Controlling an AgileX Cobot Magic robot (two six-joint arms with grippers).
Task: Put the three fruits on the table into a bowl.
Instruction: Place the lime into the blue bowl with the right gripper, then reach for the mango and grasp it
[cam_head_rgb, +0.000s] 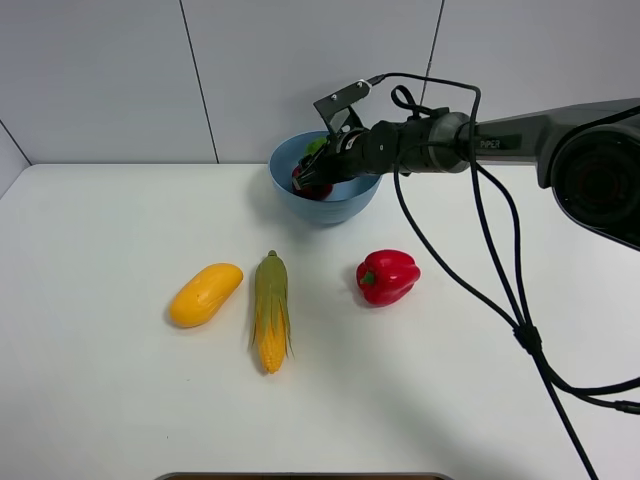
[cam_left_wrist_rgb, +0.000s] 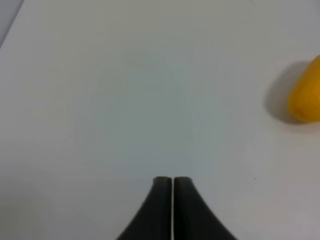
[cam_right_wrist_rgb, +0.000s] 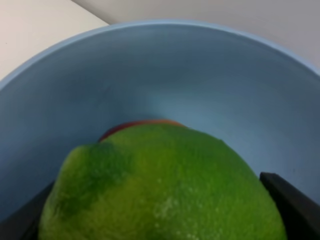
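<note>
Your right pincer (cam_right_wrist_rgb: 155, 215): clamped on lime (cam_right_wrist_rgb: 160, 180), inside bowl (cam_head_rgb: 342, 208), near surface (cam_head_rgb: 100, 400) far edge.
Your left pincer (cam_left_wrist_rgb: 173, 182): together, mango (cam_left_wrist_rgb: 306, 95) near.

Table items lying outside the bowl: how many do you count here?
3. The mango lies at the left, the corn cob just right of it, the red bell pepper further right, all in front of the bowl. The right arm covers some table, so another could be hidden.

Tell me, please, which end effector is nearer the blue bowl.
Right: the right end effector is inside the bowl holding the lime; the left end effector is away, near the mango.
</note>
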